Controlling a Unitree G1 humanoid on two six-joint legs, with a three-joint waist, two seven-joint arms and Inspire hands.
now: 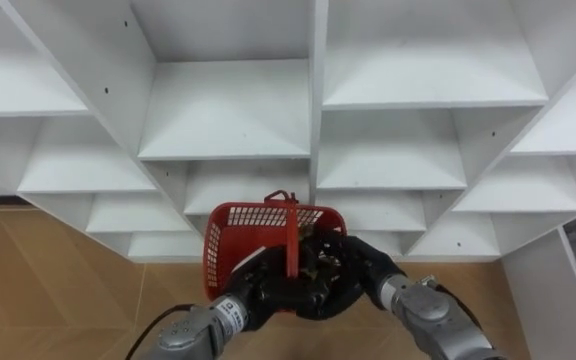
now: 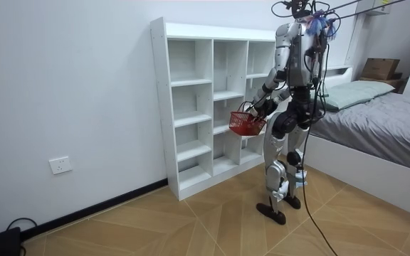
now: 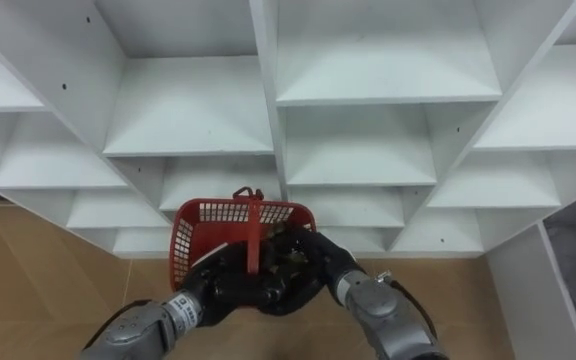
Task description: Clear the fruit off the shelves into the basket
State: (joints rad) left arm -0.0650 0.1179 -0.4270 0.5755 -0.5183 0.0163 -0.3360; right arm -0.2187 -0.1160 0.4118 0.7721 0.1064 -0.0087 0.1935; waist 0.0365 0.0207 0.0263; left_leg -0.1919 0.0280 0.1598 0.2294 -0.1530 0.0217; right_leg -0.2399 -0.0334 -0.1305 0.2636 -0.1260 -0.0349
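Observation:
I hold a red mesh basket (image 1: 240, 226) low in front of me, its thin red handle (image 1: 292, 240) standing upright. My left hand (image 1: 260, 290) comes from the lower left, with its fingers curled round the basket's handle. From the lower right, my right hand (image 1: 358, 266) reaches over the near right rim into the basket, where its fingers are hidden. Something small and dark lies inside the basket beside that hand; I cannot tell what it is. The room view has the basket (image 2: 245, 126) at my waist, just short of the closet.
A white open-shelf closet (image 1: 228, 150) stands straight ahead, its visible compartments bare. In the room view I stand facing this closet (image 2: 191, 107) on a wooden floor (image 2: 191, 220), with a bed (image 2: 376, 114) behind me at the room view's right.

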